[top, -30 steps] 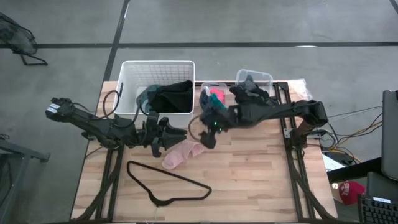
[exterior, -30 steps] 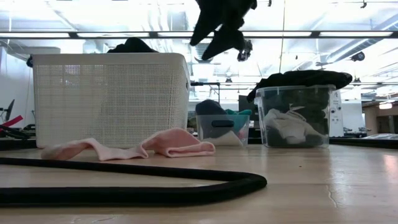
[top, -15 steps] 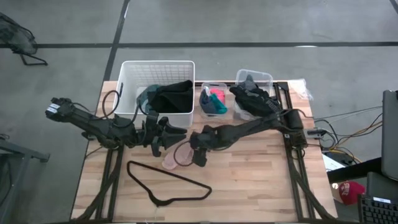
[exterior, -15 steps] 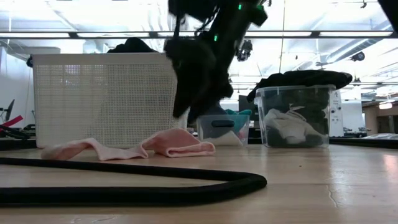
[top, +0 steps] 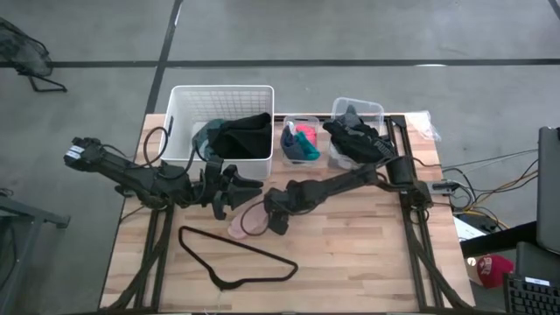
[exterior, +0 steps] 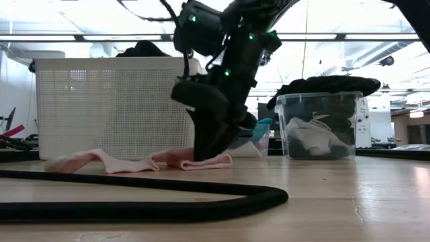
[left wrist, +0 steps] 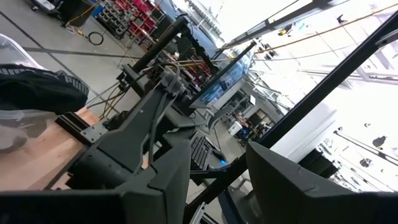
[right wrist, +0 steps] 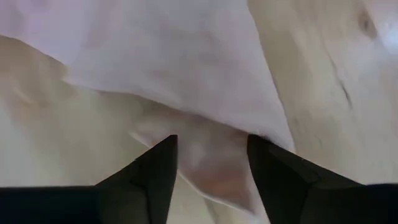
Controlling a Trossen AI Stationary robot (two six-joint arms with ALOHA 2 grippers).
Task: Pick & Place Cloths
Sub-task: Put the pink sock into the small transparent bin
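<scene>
From above, the right gripper [top: 273, 219] is down on the small pink soft cloth [top: 248, 222] in the middle of the light wooden table [top: 350, 254]. The left gripper [top: 234, 186] waits just beside it, near the white plastic basket [top: 185, 105] at the back edge. A large teal cloth [top: 204, 134] and a black cloth [top: 245, 136] lie in the basket. Two clear small plastic bins [top: 302, 119] sit at the back edge too, one with teal and red cloths, one with black cloths [top: 354, 136] piled over its rim. A thin black wire hanger [top: 232, 258] lies near the front. The right half of the table is bare.

From the low camera, the right gripper [exterior: 211, 144] stands on the pink cloth [exterior: 101, 161], which lies flat and long in front of the basket [exterior: 114, 101].

The left wrist camera shows the left arm's fingers [left wrist: 155, 186] parted, with nothing between them.

The right wrist camera shows the right arm's fingers [right wrist: 155, 171] parted, one on each side of a fold of the pink cloth [right wrist: 186, 68]. They touch it but are not pinched tight on it. Bare wood lies at both sides of the cloth.
</scene>
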